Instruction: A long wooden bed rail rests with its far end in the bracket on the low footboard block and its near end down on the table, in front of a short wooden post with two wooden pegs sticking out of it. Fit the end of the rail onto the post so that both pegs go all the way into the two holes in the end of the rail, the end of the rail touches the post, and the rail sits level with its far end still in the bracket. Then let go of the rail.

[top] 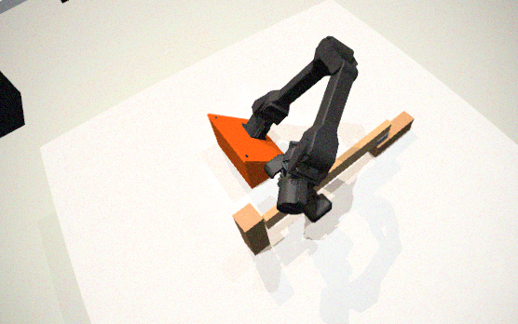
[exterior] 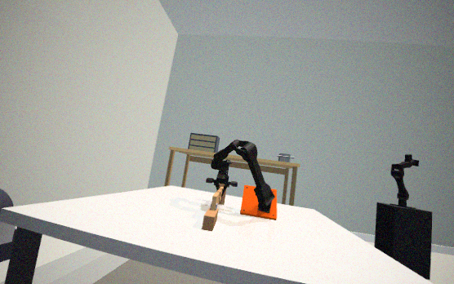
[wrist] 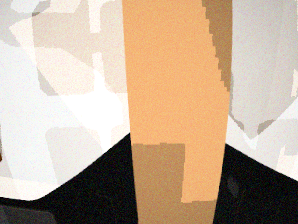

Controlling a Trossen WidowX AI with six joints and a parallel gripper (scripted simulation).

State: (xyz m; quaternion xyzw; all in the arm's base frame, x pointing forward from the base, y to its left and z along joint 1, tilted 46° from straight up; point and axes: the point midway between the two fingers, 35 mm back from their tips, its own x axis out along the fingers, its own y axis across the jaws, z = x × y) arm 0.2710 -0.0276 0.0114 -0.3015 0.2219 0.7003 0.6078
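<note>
The long wooden rail (top: 360, 150) (wrist: 170, 75) runs from the footboard block (top: 404, 122) (exterior: 210, 220) to the short wooden post (top: 253, 233). Its far end sits at the bracket (top: 383, 138) on the block. Its near end is raised off the table, right beside the post's inner face. No peg shows between them; whether they touch and whether the pegs are in the holes cannot be told. The rail looks about level. My gripper (top: 298, 188) (exterior: 221, 184) (wrist: 165, 139) is shut on the rail near its post end, one finger on each side; the top view hides the fingertips.
An orange block (top: 242, 141) (exterior: 250, 204) stands at the arm's base, beside the rail. My arm arches over the rail's middle. The white table (top: 140, 261) (exterior: 122, 220) bears them all. A shelf table and a second arm on a black stand are in the background.
</note>
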